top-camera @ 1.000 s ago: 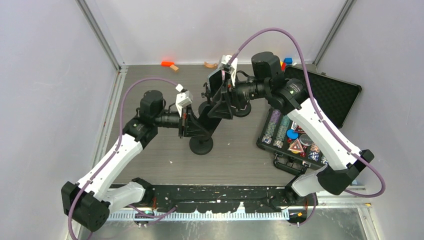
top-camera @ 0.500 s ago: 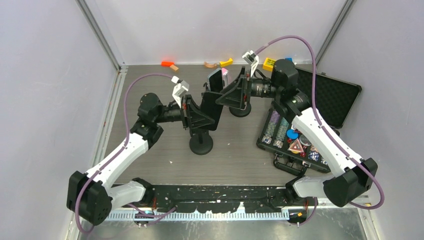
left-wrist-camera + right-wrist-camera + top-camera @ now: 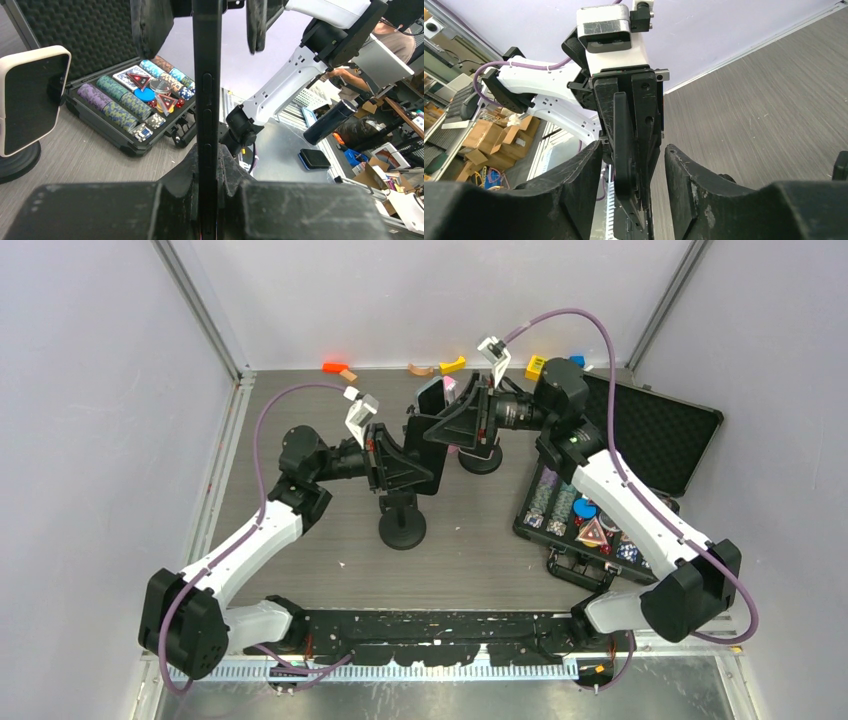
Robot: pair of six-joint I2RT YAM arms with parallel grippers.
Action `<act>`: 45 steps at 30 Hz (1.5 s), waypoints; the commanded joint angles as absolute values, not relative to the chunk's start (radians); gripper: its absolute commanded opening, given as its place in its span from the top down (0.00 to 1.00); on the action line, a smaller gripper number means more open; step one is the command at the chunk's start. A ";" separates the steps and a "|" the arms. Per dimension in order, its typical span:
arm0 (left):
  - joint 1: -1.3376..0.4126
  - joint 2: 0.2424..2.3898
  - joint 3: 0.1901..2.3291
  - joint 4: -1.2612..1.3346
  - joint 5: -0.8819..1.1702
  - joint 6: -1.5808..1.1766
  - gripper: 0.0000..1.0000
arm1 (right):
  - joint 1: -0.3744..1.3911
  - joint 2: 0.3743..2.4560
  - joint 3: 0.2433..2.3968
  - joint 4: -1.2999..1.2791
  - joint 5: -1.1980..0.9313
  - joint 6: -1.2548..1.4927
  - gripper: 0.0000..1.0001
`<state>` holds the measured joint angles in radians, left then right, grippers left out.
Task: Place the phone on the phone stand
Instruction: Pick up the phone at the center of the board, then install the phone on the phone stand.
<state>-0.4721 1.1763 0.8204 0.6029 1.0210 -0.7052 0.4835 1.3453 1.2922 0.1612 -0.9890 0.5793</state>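
A black phone (image 3: 207, 90) stands edge-on in the left wrist view, clamped between my left gripper's (image 3: 207, 165) fingers. In the top view my left gripper (image 3: 395, 455) holds the phone (image 3: 420, 460) just above a black phone stand with a round base (image 3: 402, 528). My right gripper (image 3: 442, 425) is open and faces the left one from the right. In the right wrist view its fingers (image 3: 631, 160) straddle the phone's dark edge (image 3: 621, 145) without touching it. How the phone sits against the stand's cradle is hidden.
A second stand (image 3: 482, 460) behind holds a white-cased phone (image 3: 430, 398), also seen in the left wrist view (image 3: 30, 100). An open black case of poker chips (image 3: 600, 510) lies on the right. Small coloured blocks (image 3: 340, 369) lie along the back wall.
My right gripper drew back to the right off the phone, then edged in again, open. My left gripper moved up and toward the back wall with the phone.
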 commanded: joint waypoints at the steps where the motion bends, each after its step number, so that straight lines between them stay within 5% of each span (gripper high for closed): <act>1: -0.476 1.169 0.827 0.716 1.009 -0.726 1.00 | 0.501 1.358 1.299 0.227 -1.015 0.601 0.48; 8: -0.476 1.163 0.821 0.724 1.002 -0.727 1.00 | 0.508 1.363 1.300 0.245 -1.037 0.611 0.65; 14: -0.474 1.157 0.806 0.720 0.982 -0.719 0.97 | 0.507 1.350 1.295 0.277 -1.075 0.617 0.98; 20: -0.472 1.117 0.827 0.542 0.949 -0.607 0.48 | 0.495 1.324 1.318 0.169 -1.087 0.511 1.00; 27: -0.467 0.973 0.918 -0.078 0.786 -0.148 0.13 | 0.473 1.281 1.350 -0.144 -0.957 0.271 1.00; 35: -0.466 0.913 1.030 -0.611 0.521 0.190 0.09 | 0.488 1.269 1.309 -0.160 -1.003 0.200 1.00; 45: -0.468 0.844 0.853 -0.520 0.498 0.198 0.28 | 0.552 1.325 1.360 -0.250 -1.019 0.098 1.00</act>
